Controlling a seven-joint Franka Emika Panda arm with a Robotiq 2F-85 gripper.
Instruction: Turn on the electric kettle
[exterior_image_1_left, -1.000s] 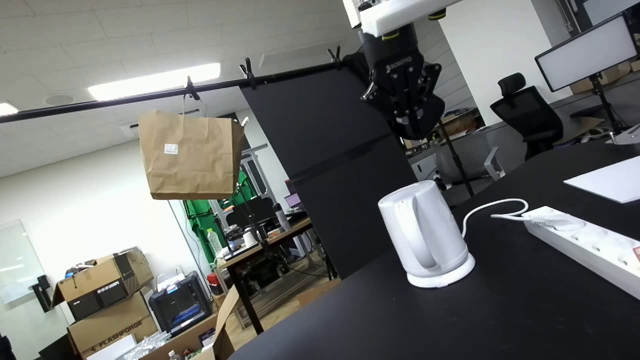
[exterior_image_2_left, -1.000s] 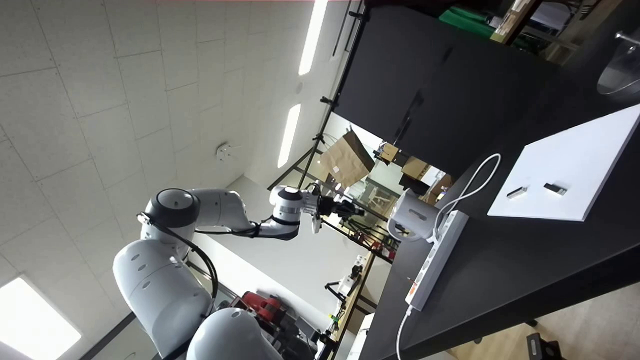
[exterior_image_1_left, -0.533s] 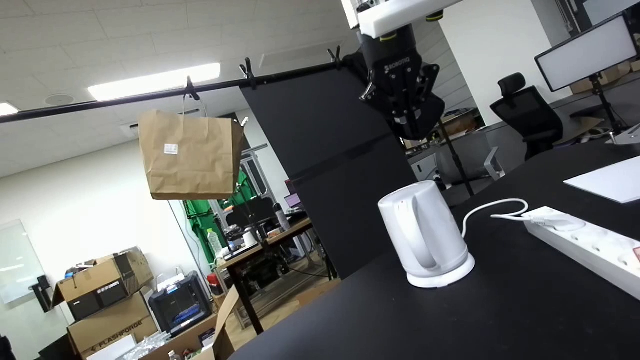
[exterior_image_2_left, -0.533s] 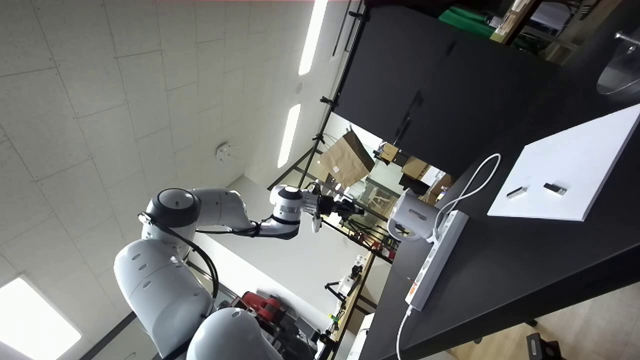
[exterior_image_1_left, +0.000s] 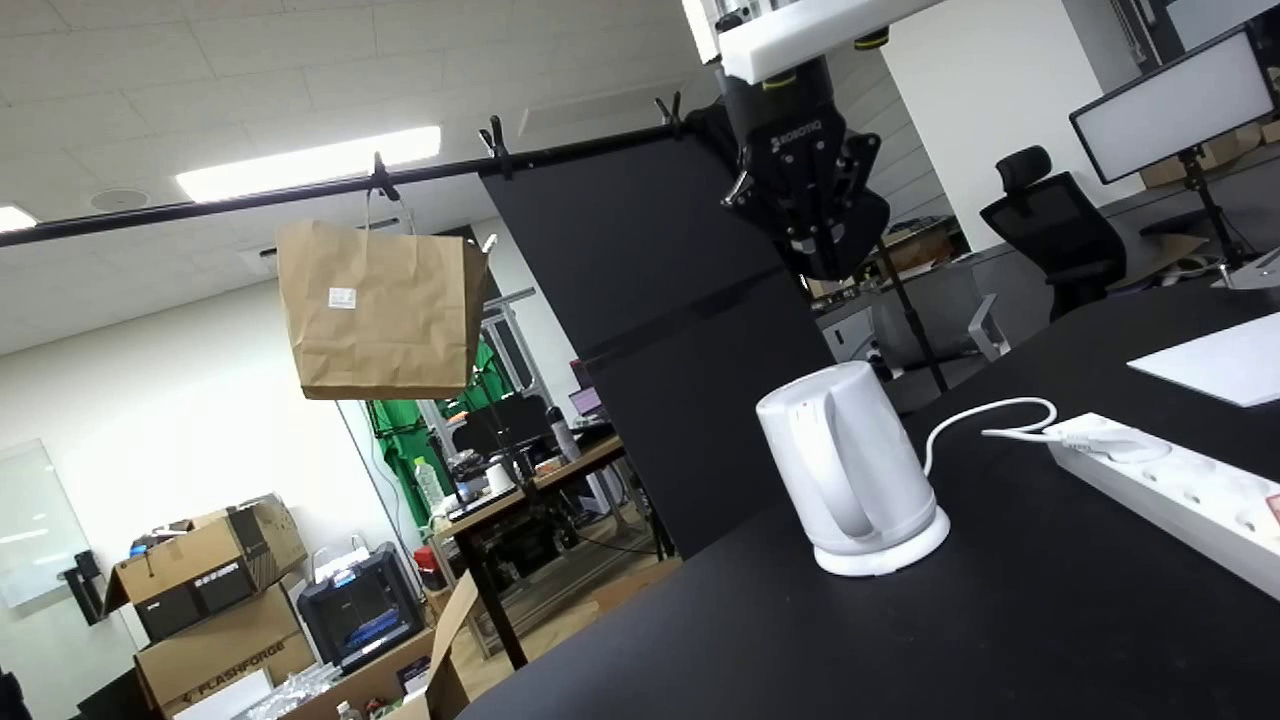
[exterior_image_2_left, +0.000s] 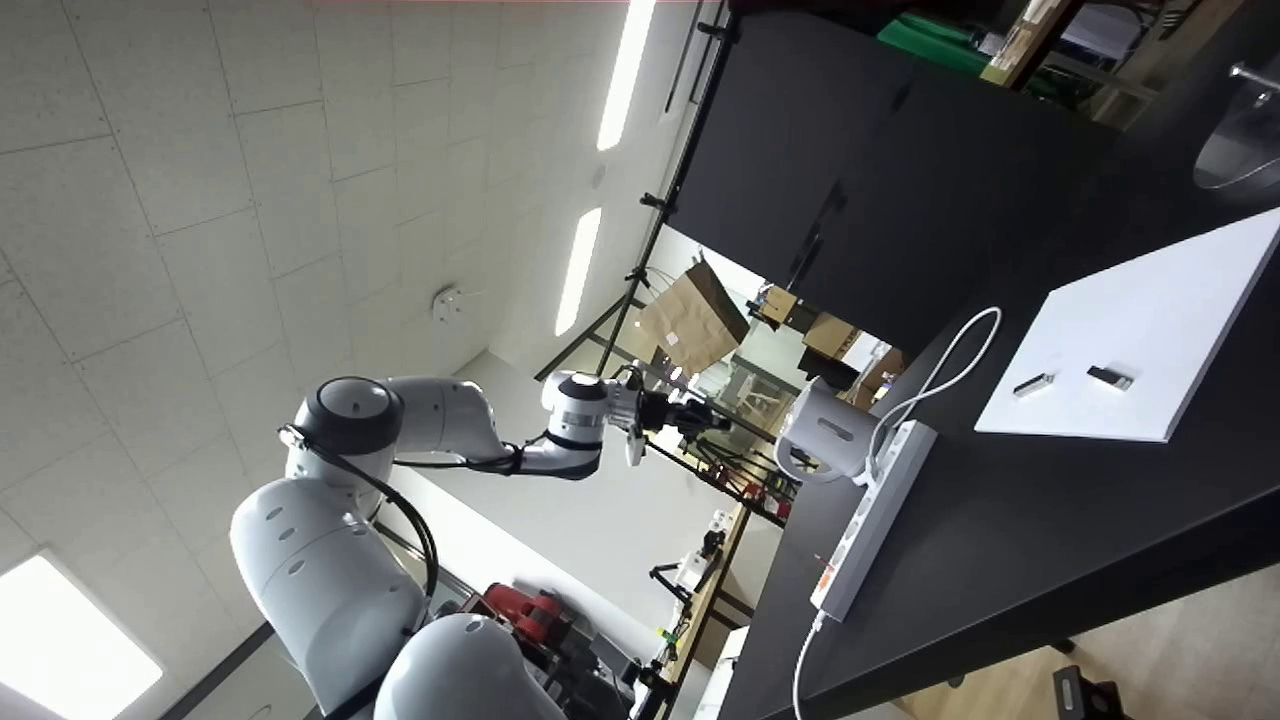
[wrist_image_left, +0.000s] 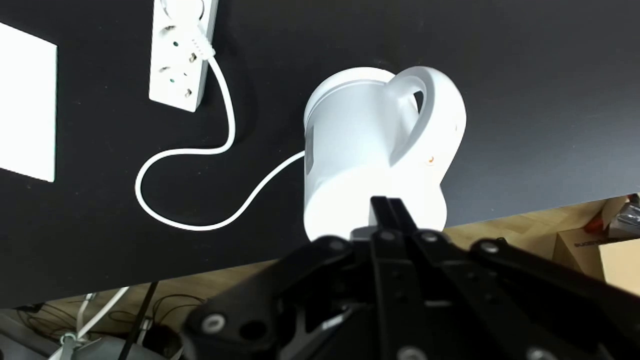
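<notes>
The white electric kettle stands upright on its round base on the black table. It also shows in an exterior view and in the wrist view. Its looped handle points to the upper right in the wrist view, with a small orange mark at the handle's top. My gripper is shut with its fingertips together and nothing between them. In both exterior views the gripper hangs in the air above the kettle, apart from it. In the wrist view the fingers overlap part of the lid.
A white power strip lies beside the kettle, with the kettle's white cord plugged into it. A white board with two small dark pieces lies on the table. The table edge runs close past the kettle. A paper bag hangs behind.
The arm's upper links have shifted very slightly. The gripper stays shut at nearly the same place above the kettle, and the kettle has not moved.
</notes>
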